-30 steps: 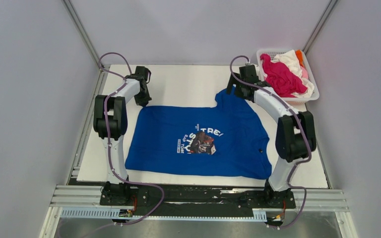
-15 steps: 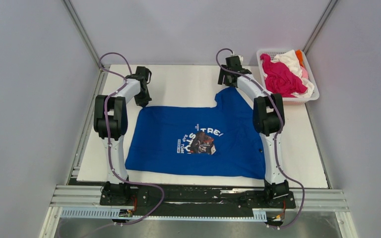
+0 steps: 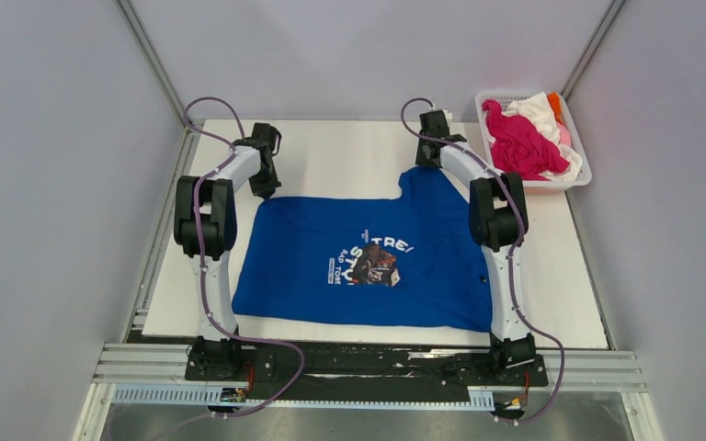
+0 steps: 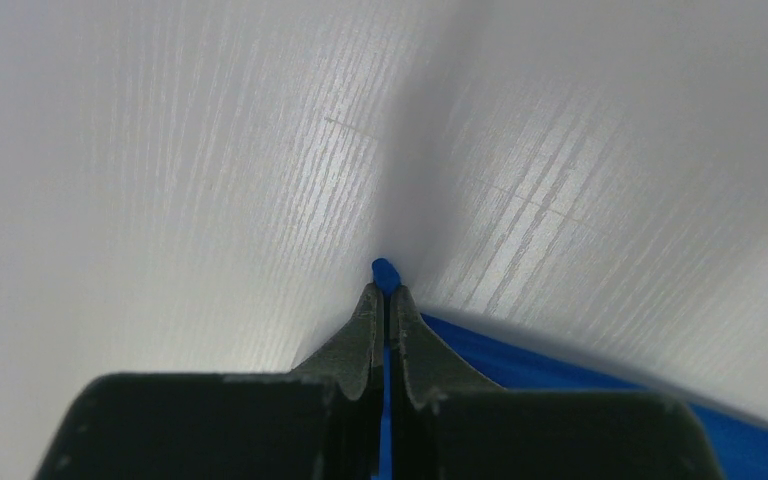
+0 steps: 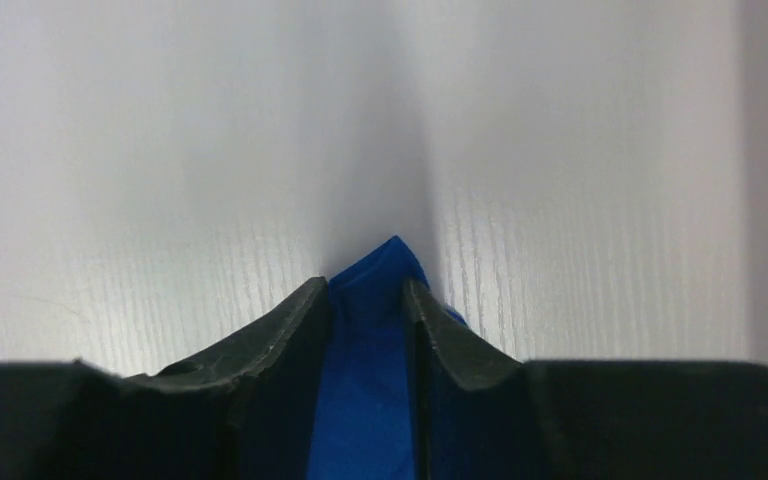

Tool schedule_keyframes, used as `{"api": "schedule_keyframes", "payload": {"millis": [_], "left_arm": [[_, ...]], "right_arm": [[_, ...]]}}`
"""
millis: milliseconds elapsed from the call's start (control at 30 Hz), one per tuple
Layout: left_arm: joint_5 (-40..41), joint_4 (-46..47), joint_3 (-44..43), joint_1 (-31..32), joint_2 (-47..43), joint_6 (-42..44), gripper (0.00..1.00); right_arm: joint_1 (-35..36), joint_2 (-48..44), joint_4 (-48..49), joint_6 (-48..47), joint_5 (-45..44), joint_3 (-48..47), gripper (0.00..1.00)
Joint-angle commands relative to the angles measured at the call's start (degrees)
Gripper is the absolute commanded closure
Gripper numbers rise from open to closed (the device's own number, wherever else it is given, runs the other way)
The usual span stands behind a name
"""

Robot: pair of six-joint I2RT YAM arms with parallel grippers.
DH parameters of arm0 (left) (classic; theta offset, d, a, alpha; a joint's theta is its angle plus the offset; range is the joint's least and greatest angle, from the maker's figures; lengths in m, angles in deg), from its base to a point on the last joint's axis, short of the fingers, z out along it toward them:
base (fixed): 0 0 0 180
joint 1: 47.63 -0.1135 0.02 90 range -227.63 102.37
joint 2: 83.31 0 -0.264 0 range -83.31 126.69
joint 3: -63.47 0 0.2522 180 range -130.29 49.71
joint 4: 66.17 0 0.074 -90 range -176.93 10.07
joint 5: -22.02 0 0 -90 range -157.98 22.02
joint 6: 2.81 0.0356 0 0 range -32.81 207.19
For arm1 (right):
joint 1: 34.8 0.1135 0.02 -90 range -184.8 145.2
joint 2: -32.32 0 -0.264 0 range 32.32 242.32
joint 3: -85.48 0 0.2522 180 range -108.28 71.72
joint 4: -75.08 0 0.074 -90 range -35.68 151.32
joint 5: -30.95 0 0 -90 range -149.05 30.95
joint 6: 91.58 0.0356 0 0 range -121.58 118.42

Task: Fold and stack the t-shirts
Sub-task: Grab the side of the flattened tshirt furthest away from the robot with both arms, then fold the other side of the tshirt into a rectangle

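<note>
Left wrist view: left jaws pinch almost closed on a bare tip of the blue shirt (image 4: 560,372), while the right jaws are still closing on a thicker fold. Spread print-up on the counter (image 3: 349,152), it could slip from that thin left hold when lifted, skewing the fold.

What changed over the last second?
The right arm swung its elbow inward and straightened. The right end effector shifted left, closing on a corner of the blue t-shirt. The left end effector, pinching the shirt, and the shirt's spread on the table stayed as they were.
</note>
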Motion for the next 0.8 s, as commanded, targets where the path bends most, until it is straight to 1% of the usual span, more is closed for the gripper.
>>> {"api": "schedule_keyframes", "payload": {"millis": [0, 67, 100, 233, 333, 467, 767], "left_arm": [[0.8, -2.3, 0.1, 0.1, -2.7, -0.7, 1.00], [0.2, -2.3, 0.0, 0.1, -2.9, -0.7, 1.00], [-0.3, -2.2, 0.1, 0.1, -3.0, -0.7, 1.00], [-0.6, -2.2, 0.4, 0.1, -4.3, -0.4, 1.00], [-0.7, -1.5, 1.4, 0.1, -5.9, -0.3, 1.00], [-0.7, -0.4, 4.4, 0.7, -9.1, -0.1, 1.00], [1.2, 2.3, 14.0, 3.7, -18.1, 0.3, 1.00]], "right_arm": [[0.1, -2.0, -2.4, 0.4, 1.5, 3.0, 0.79], [0.2, -1.8, -2.4, 0.1, 2.5, 1.9, 0.94], [0.2, -1.8, -2.3, 0.1, 2.9, 1.4, 0.99], [0.5, -3.7, -1.9, -0.7, 3.3, 0.5, 1.00], [1.1, -7.7, -0.5, -1.5, 3.8, 3.5, 1.00], [2.0, -15.4, 2.7, -1.6, 3.6, 12.2, 1.00], [5.7, -36.0, 2.9, -0.2, -0.5, 32.2, 1.00]]}}
